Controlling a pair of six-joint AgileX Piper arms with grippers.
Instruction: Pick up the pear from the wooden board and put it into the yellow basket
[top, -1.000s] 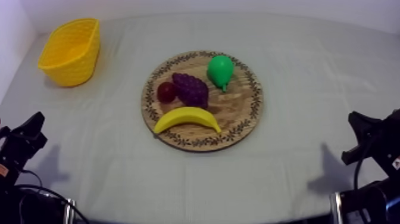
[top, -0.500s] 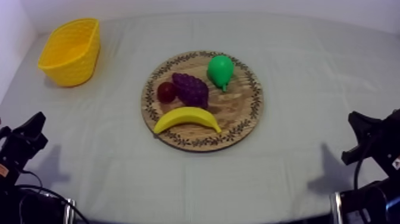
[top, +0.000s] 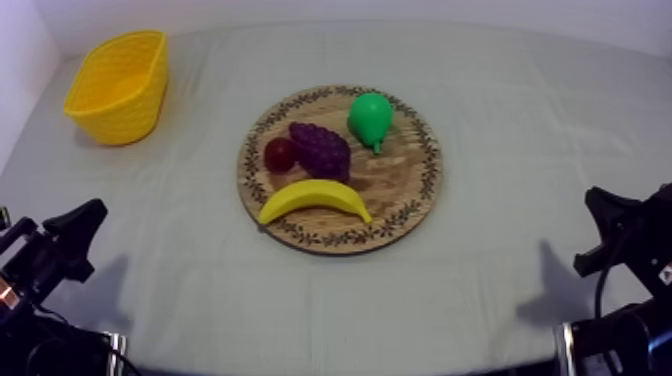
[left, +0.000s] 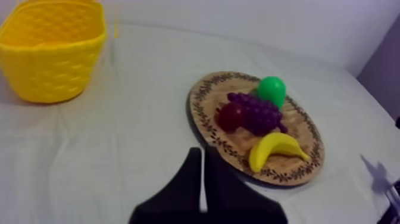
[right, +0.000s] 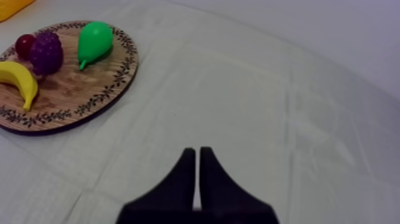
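With our left gripper and right gripper both closed on nothing at the near edge, and the pear far right on the board near the grapes, we judged it best to open one wide and descend clear of the grapes
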